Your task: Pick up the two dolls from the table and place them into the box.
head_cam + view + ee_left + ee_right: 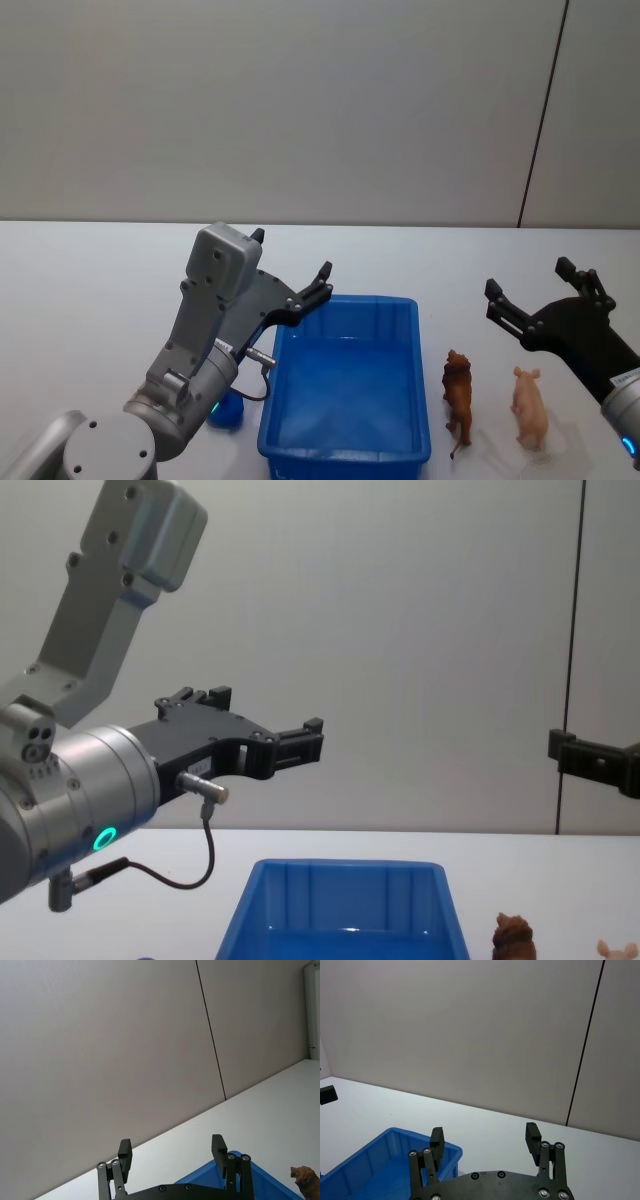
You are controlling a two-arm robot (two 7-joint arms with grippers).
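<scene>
We are hovering right gripper (528, 278), spread empty, up near brown doll (459, 395) and pink doll (529, 405) right of box (345, 460), likely readying pickup; left gripper (292, 255) hanging open at box's left.

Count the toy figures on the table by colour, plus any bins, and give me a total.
Brown doll: 1
Pale pink doll: 1
Blue box: 1
Total: 3
</scene>
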